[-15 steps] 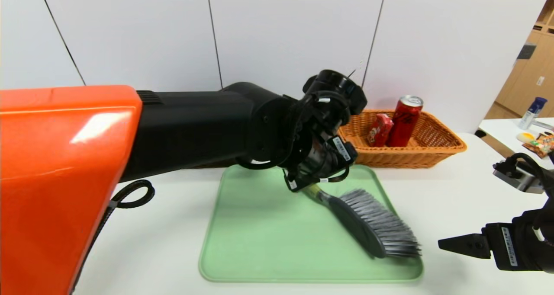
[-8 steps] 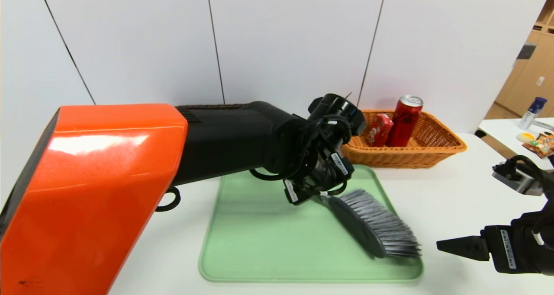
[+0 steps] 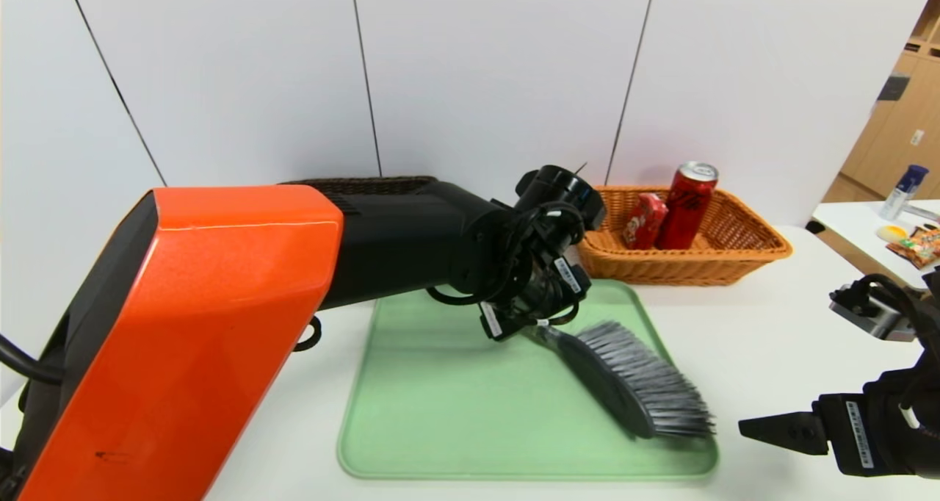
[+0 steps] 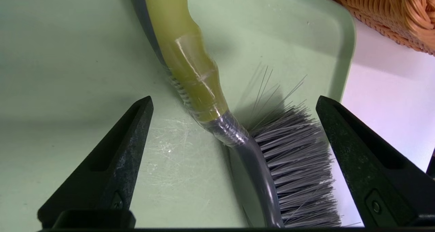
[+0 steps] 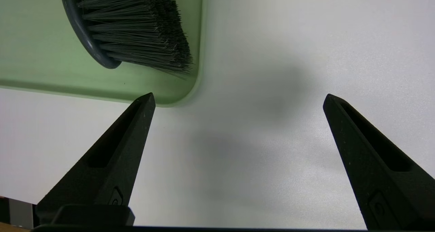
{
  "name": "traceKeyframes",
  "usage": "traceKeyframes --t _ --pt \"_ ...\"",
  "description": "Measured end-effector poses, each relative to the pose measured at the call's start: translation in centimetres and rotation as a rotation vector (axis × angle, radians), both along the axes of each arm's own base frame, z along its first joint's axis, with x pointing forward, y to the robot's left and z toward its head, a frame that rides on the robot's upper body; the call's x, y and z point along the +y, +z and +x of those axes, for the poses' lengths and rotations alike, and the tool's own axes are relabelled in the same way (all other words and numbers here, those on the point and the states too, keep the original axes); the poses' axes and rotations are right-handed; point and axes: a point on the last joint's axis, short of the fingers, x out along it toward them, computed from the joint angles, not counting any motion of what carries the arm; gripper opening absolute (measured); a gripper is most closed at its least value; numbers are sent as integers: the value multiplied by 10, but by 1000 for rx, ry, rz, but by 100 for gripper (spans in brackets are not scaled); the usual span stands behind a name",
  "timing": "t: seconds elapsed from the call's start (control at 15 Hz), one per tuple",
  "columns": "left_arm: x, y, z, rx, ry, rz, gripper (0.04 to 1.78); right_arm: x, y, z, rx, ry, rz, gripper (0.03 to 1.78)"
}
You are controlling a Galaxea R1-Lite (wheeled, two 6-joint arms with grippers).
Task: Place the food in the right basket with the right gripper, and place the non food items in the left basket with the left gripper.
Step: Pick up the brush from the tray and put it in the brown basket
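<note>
Head view shows a green tray [image 3: 440, 413] on a white bench [image 3: 771, 325], with a grey-bristled brush [image 3: 631, 383] lying across the tray's right side. The left pincer [image 4: 234, 104] hangs over the brush's yellow-green handle [image 4: 190, 65] with its fingers spread wide, one on each side of the handle and not touching it. The right pincer [image 5: 238, 99] hovers low above the bare bench just beside the tray's near right corner, also spread wide and holding nothing. Behind the tray stands the right basket [image 3: 734, 251], holding a red can [image 3: 687, 203] and what looks like a red snack packet [image 3: 645, 220].
</note>
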Motion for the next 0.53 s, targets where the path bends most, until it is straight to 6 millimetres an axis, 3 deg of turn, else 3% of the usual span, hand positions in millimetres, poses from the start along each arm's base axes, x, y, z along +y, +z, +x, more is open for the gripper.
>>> traceKeyframes --t 0.53 --pt "-1 -3 1 26 -19 -16 169 0 0 0 -1 1 -2 171"
